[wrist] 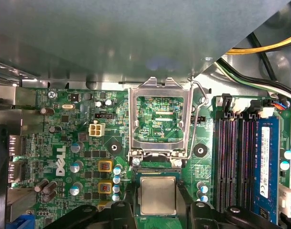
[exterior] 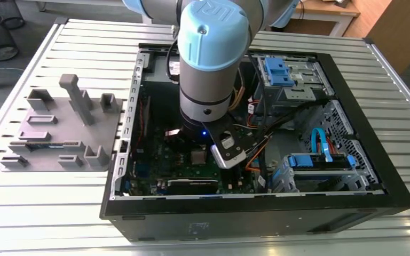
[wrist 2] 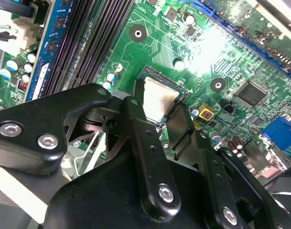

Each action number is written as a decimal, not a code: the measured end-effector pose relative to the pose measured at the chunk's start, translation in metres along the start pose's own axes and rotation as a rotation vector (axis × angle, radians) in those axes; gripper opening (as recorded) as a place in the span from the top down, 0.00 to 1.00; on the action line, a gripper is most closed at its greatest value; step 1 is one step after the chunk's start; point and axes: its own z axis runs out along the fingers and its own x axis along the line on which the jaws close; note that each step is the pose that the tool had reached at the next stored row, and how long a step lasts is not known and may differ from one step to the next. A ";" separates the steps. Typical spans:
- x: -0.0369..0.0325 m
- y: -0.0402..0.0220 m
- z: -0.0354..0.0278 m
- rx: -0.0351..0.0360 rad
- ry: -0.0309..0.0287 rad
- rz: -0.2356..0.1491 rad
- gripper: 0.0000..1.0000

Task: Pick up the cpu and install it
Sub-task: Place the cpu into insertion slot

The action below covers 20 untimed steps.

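One Universal Robots arm [exterior: 206, 64] is hanging down into an open computer case [exterior: 397, 200], which is lying on its side across the centre and lower right of the exterior view. The case is resting on a slatted metal table [exterior: 41, 218], and we are seeing a grey fixture tray [exterior: 55, 133] sitting just beside it at the exterior view's left. In the first wrist view we are looking straight onto the green motherboard [wrist: 59, 138]. There the cpu [wrist: 158, 194], a flat square chip with a silvery top, is sitting at its socket with the gripper [wrist: 158, 212] hovering right at it. In the second wrist view we are finding the chip again, partly hidden behind the gripper's black body. We cannot tell whether the gripper is clamping the cpu or standing released around it. The socket's silver load frame [wrist: 132, 119] is lying open just beside the cpu. Dark memory slots [wrist: 229, 157] are running alongside the socket, with a blue memory module next to them.
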 end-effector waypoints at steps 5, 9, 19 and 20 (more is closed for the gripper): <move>-0.0001 0.0000 0.0000 0.0003 0.0000 0.000 0.62; 0.0000 0.0000 0.0000 0.0005 0.0000 0.000 0.62; -0.0004 0.0002 -0.0063 -0.0011 0.0023 0.000 0.62; -0.0005 0.0002 -0.0056 -0.0012 0.0022 0.000 0.62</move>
